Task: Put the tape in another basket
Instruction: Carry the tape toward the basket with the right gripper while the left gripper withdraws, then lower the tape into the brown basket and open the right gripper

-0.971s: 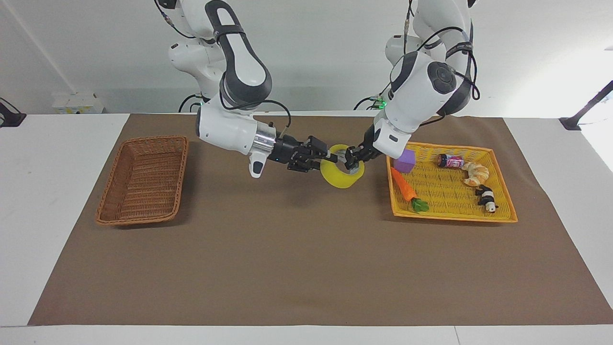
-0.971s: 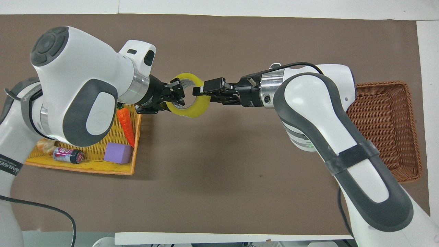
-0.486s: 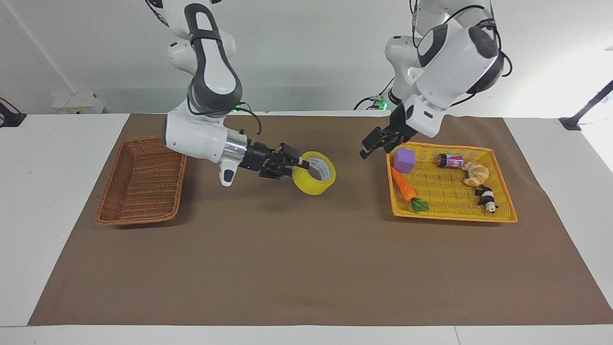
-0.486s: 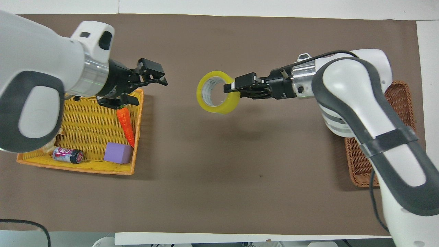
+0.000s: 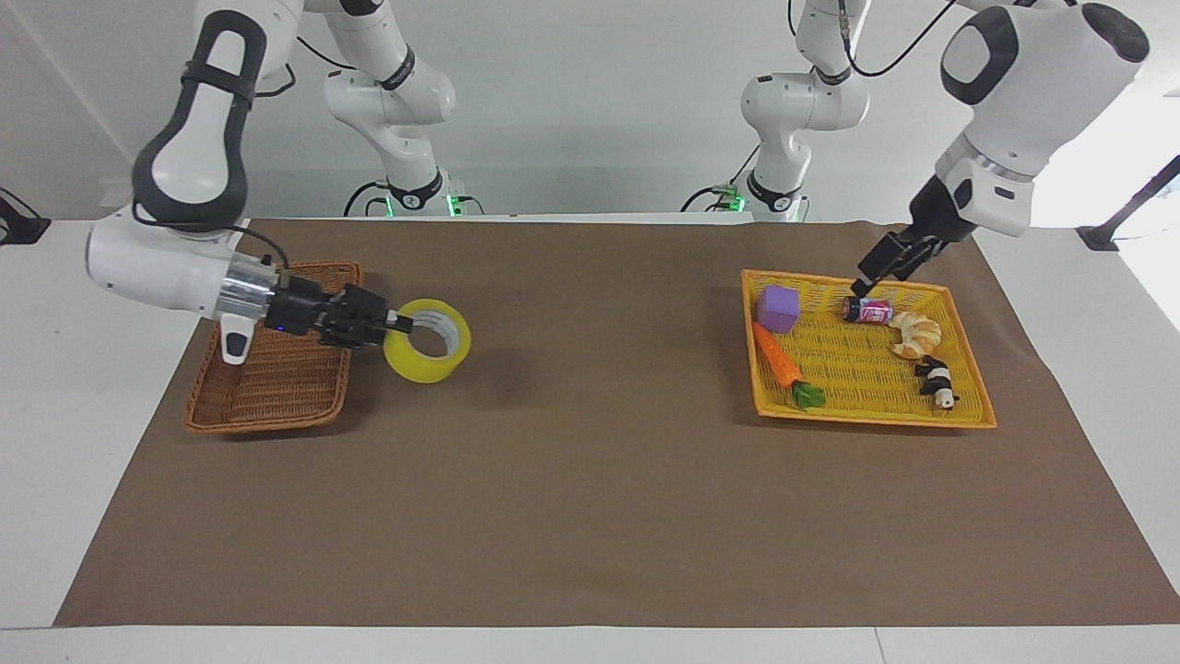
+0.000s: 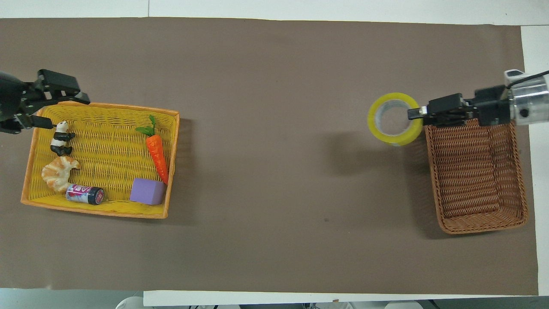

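The yellow tape point(image 5: 420, 370) is held roughly flat, tilted, in my right gripper point(image 5: 401, 323), which is shut on the roll's wall, one finger inside the ring. It is in the air over the mat, just beside the brown wicker basket point(image 5: 277, 373), on the side toward the table's middle. In the overhead view the tape point(image 6: 393, 139) sits at the tip of the right gripper point(image 6: 414, 113), next to the basket's point(image 6: 476, 180) corner. My left gripper point(image 5: 874, 275) is open and empty, up over the yellow tray's edge; it also shows in the overhead view point(image 6: 67, 113).
The yellow woven tray point(image 5: 862, 373) at the left arm's end holds a carrot point(image 5: 779, 361), a purple block point(image 5: 780, 307), a can point(image 5: 867, 311), a croissant point(image 5: 913, 334) and a panda toy point(image 5: 937, 380). The brown mat point(image 5: 590, 480) covers the table.
My left gripper let go of the tape and drew back over the yellow tray. My right gripper carried the tape from the table's middle to beside the brown basket.
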